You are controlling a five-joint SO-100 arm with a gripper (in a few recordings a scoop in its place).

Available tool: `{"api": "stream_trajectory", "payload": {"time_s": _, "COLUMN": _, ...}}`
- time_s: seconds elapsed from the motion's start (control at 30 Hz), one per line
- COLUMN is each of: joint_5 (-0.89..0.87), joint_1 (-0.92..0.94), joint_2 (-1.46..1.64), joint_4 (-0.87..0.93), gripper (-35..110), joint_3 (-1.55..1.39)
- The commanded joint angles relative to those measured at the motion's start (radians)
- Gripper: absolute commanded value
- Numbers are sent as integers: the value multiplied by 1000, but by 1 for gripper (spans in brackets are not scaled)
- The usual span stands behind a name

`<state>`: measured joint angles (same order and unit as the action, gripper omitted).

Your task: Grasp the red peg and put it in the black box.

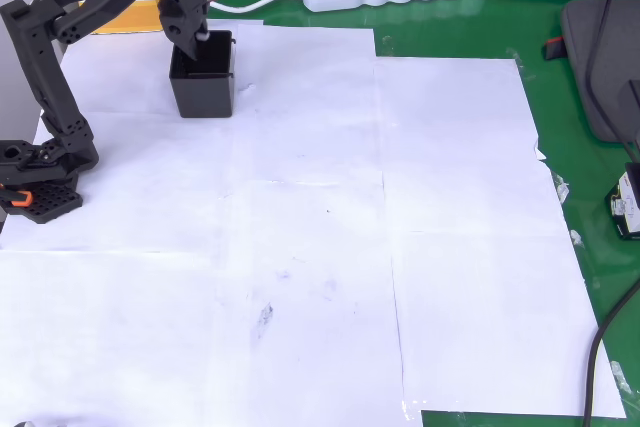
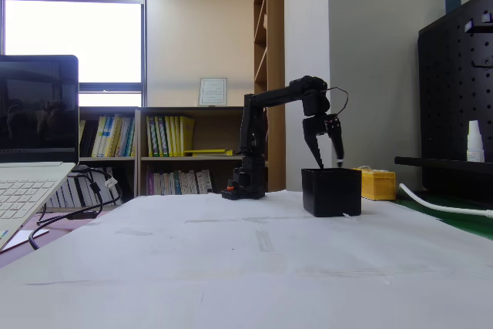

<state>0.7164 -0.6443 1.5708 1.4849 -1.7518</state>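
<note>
- Black two-finger gripper (image 2: 330, 163) hangs straight above the small square glossy black plastic box (image 1: 203, 85), near the paper-covered table's (image 1: 400, 247) far-left corner in the overhead view.
- Fingers spread apart, tips at the rim.
- Red peg unseen; probably inside the box.

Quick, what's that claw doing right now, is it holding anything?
Gripper: jaws apart at the rim of the black box; nothing visible between them.

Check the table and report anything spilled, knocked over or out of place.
Nothing stands out. The black box stands upright on the white paper, and the gripper hangs open over its mouth. I cannot make out the red peg.
</note>
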Motion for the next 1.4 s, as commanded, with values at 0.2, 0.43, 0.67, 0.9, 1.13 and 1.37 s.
{"api": "stream_trajectory", "payload": {"time_s": 0.2, "joint_5": 267, "joint_1": 259, "joint_2": -644, "joint_4": -86, "gripper": 0, "joint_3": 330}}
{"api": "stream_trajectory", "payload": {"time_s": 0.43, "joint_5": 534, "joint_1": 488, "joint_2": -1058, "joint_4": -192, "gripper": 0, "joint_3": 825}}
{"api": "stream_trajectory", "payload": {"time_s": 0.67, "joint_5": 727, "joint_1": 563, "joint_2": -1528, "joint_4": -92, "gripper": 0, "joint_3": 1335}}
{"api": "stream_trajectory", "payload": {"time_s": 0.9, "joint_5": 798, "joint_1": 606, "joint_2": -1720, "joint_4": -78, "gripper": 0, "joint_3": 1624}}
{"api": "stream_trajectory", "payload": {"time_s": 1.13, "joint_5": 839, "joint_1": 606, "joint_2": -1790, "joint_4": -49, "gripper": 0, "joint_3": 1775}}
{"api": "stream_trajectory", "payload": {"time_s": 1.37, "joint_5": 796, "joint_1": 594, "joint_2": -1795, "joint_4": -71, "gripper": 0, "joint_3": 1812}}
